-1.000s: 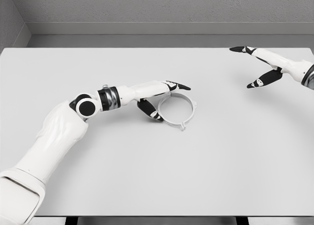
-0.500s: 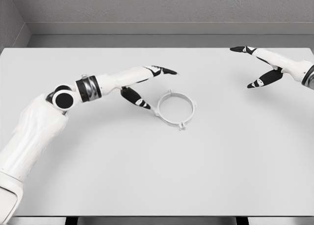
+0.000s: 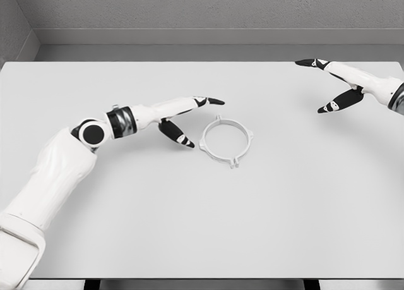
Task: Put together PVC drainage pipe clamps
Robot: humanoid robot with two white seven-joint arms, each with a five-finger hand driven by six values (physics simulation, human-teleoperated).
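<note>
Left hand (image 3: 189,121) sits just left of the pipe clamp (image 3: 226,140), fingers spread wide & holding nothing: the long fingers reach toward the far side of the ring, thumb (image 3: 177,134) angled toward its near-left edge. No contact visible, though the gap is small. The clamp lies flat on the table (image 3: 202,227) roughly mid-scene, a thin white ring w/ small tabs sticking out at near, far & right sides.

Right hand (image 3: 332,86) hovers over the far-right part of the table, well apart from the clamp, also spread wide w/ nothing in it.

Risks from here, as I judge them:
- The ring is thin & flat on a smooth top, so a fingertip coming in low from the left would prob. shove it right instead of getting under it.
- Pinching on the rim alone could flip or spin it; the tabs may catch a finger.
- White on white gives poor contrast, easy to misjudge the edge.
- No second clamp piece or pipe in view, so what it mates w/ is unclear.
</note>
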